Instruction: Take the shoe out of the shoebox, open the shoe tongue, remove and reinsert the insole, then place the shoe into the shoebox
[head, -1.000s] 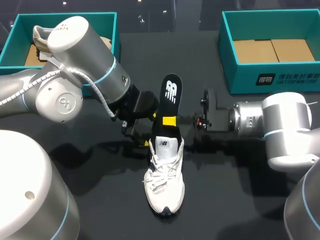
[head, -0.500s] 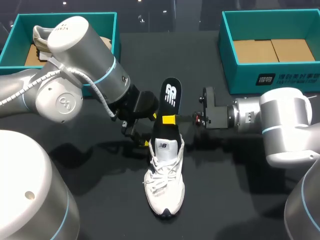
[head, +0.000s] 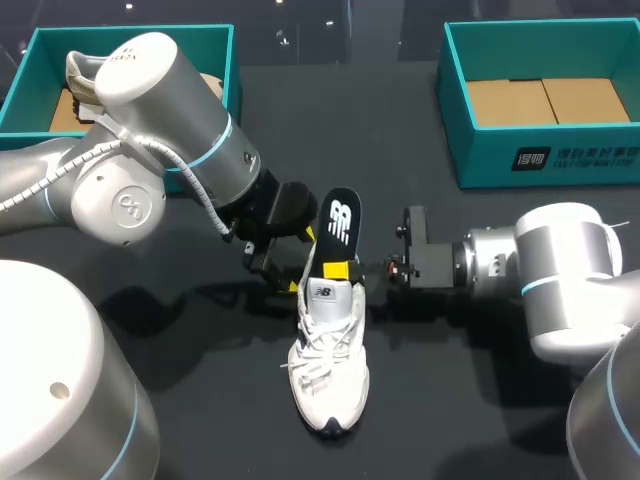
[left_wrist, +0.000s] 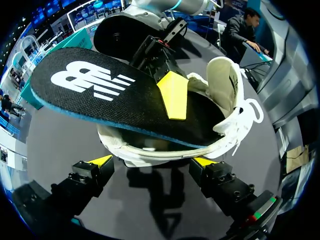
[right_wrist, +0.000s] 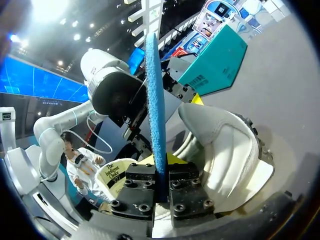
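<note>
A white shoe (head: 327, 350) stands on the black table, toe toward me. A black insole (head: 339, 224) with a white logo slants up out of its heel opening, front end inside the shoe. My right gripper (head: 341, 270) is shut on the insole's side edge; in the right wrist view the insole's blue edge (right_wrist: 156, 100) runs up from the pinching fingers (right_wrist: 145, 189). My left gripper (left_wrist: 152, 162) is open at the shoe's heel (left_wrist: 220, 105), both fingers beside it on the left. The insole (left_wrist: 100, 90) is to the right of those fingers.
A teal shoebox (head: 455, 110) with a cardboard floor sits at the back right. A second teal box (head: 25, 65) at the back left holds another shoe (head: 80, 75), partly hidden by my left arm. Open black table lies in front of the shoe.
The right gripper has closed tighter on the insole and carried it down toward me, sliding it deeper into the shoe. The left arm has kept still.
</note>
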